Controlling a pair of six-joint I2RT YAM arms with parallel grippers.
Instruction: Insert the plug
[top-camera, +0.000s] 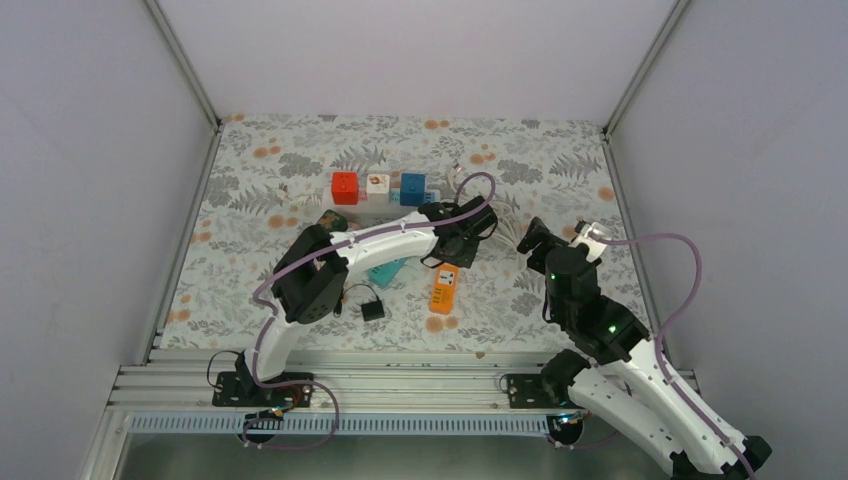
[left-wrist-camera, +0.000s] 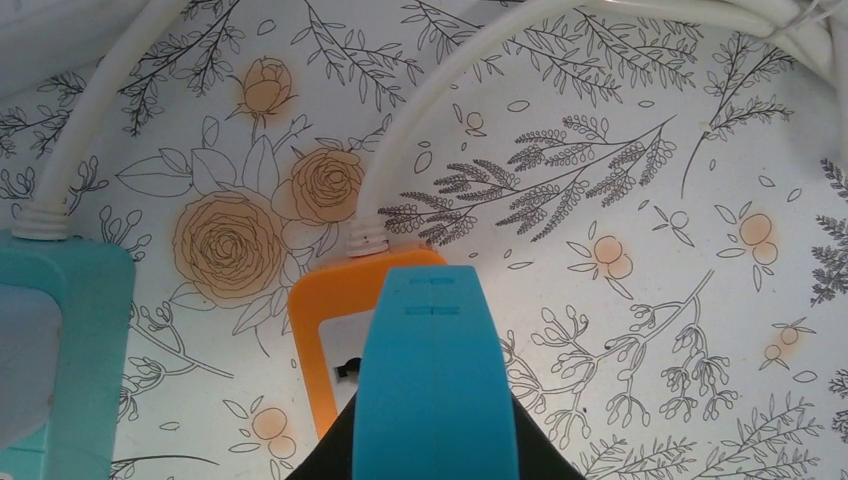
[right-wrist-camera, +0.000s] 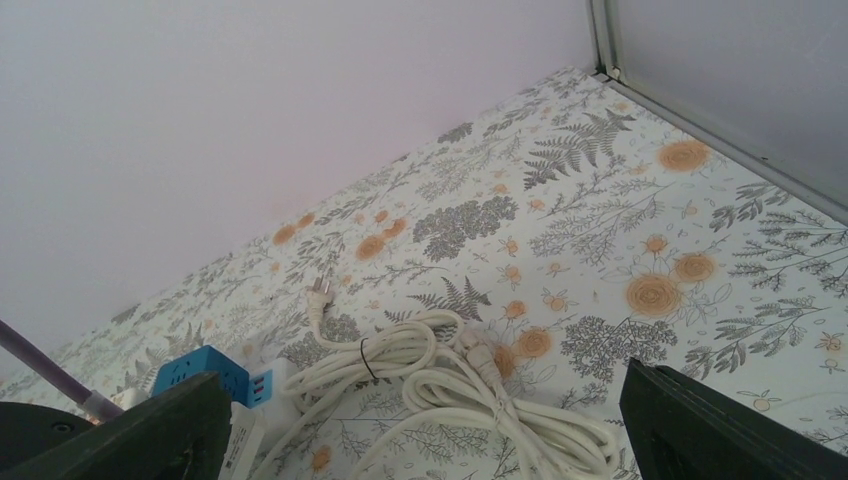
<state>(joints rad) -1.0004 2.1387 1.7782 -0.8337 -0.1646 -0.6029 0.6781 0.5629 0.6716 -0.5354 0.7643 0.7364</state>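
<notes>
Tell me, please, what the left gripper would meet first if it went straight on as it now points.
Most likely the orange power strip: the left gripper, shut on a blue plug, points at its cord end, though depth is unclear.

Electrical gear lies scattered across a floral-printed worktop (top-camera: 560, 160). Three cube sockets stand in a row toward its far side: a red cube (top-camera: 344, 187), a white cube (top-camera: 377, 184) and a blue cube (top-camera: 412, 187). Nearer the middle lie an orange power strip (top-camera: 445, 288) and, to its left, a teal power strip (top-camera: 386, 271), each trailing a white lead. A small black adapter (top-camera: 372, 310) rests toward the near edge. Just right of the blue cube sprawls a coil of white cable (right-wrist-camera: 450, 375), with a white plug (right-wrist-camera: 319, 290) lying loose on the worktop beside it.
</notes>
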